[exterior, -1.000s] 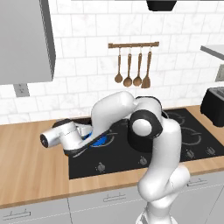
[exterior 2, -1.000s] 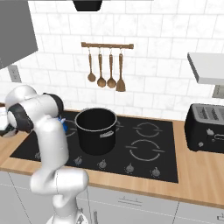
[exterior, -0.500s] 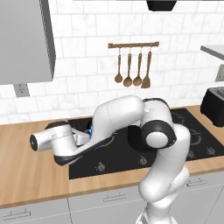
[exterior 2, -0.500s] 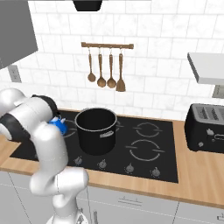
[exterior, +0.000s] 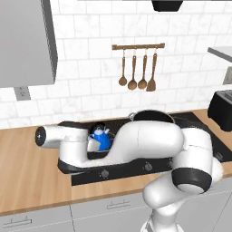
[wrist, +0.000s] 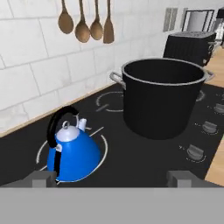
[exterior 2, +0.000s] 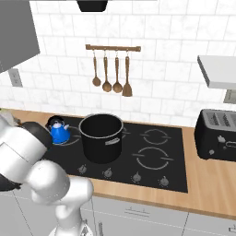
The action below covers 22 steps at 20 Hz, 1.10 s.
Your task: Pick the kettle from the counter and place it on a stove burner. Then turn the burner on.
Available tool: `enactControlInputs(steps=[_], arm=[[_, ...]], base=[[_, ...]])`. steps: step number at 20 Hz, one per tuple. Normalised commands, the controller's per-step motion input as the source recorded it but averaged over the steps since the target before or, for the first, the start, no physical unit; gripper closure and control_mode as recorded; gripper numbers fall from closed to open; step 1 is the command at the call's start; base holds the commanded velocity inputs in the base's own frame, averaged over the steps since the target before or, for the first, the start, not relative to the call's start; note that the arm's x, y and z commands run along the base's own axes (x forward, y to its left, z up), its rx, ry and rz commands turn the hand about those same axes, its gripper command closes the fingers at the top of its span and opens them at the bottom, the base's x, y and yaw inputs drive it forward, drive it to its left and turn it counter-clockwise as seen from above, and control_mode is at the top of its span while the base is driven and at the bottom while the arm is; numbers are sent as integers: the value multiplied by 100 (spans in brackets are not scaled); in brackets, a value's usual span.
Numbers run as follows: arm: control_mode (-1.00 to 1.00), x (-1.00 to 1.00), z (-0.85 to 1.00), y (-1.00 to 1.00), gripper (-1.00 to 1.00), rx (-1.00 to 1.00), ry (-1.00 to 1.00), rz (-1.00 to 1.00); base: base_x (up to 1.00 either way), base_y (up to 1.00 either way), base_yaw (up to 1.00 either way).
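Note:
The small blue kettle (wrist: 72, 153) stands upright on the stove burner (wrist: 103, 151), a thin ring drawn in the black cooktop glass at its back left. The kettle also shows past my arm in the left base view (exterior: 100, 137) and beside the pot in the right base view (exterior 2: 59, 132). In the hand view my gripper (wrist: 113, 178) is open, with nothing between its tips. It is drawn back from the kettle, which sits ahead of the left fingertip (wrist: 41, 177). The wood counter (exterior: 27, 167) lies left of the cooktop.
A big black pot (wrist: 162, 98) with steel handles stands on the burner right of the kettle. A row of knobs (wrist: 195, 152) lines the cooktop's front edge. A black toaster (exterior 2: 216, 134) sits on the counter at the far right. Wooden utensils (exterior 2: 110, 69) hang on the wall.
My arm has swung further left and low across the cooktop's front. The kettle has stayed where it was on the burner, and the gripper has stayed open.

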Motion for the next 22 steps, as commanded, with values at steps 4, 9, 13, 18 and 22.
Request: enactControlInputs(steps=[4, 9, 13, 18, 22], arm=[[-100, -19, 40, -25, -100, 16, 31, 14], [-100, -49, -14, -37, -100, 2, 33, 24], [-100, -46, -26, -38, -100, 0, 25, 25], [-100, -41, 0, -30, -100, 0, 27, 25], [-100, -15, -5, -6, -100, 0, 33, 20]], base=[[0, 0, 0], [0, 0, 0], [0, 0, 0], [0, 0, 0], [0, 0, 0]])
